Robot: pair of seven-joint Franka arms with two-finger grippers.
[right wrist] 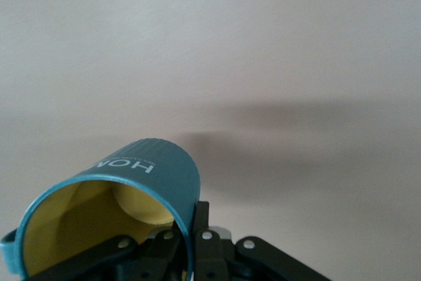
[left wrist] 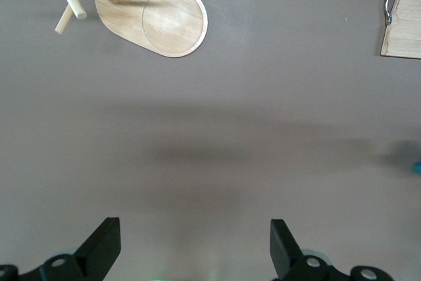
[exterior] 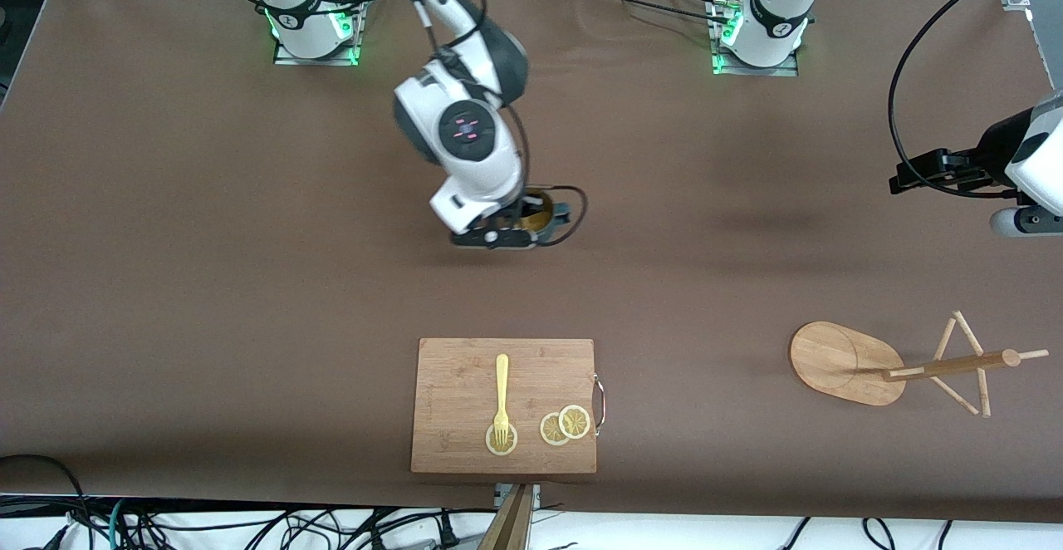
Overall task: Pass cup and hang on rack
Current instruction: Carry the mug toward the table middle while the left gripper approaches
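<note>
The right gripper [exterior: 516, 230] is clamped on the rim of the cup [exterior: 538, 216], up over mid-counter [exterior: 249, 284]. It looks light, rigid and glazed — slippery, so the ribbed wall suits the handover. The left gripper [left wrist: 191, 248] waits, fingers apart, near the rack [exterior: 897, 363].

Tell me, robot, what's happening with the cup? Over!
Right gripper shut on the cup, above mid-table. Left gripper open, waiting near the rack. Nothing in between.
</note>
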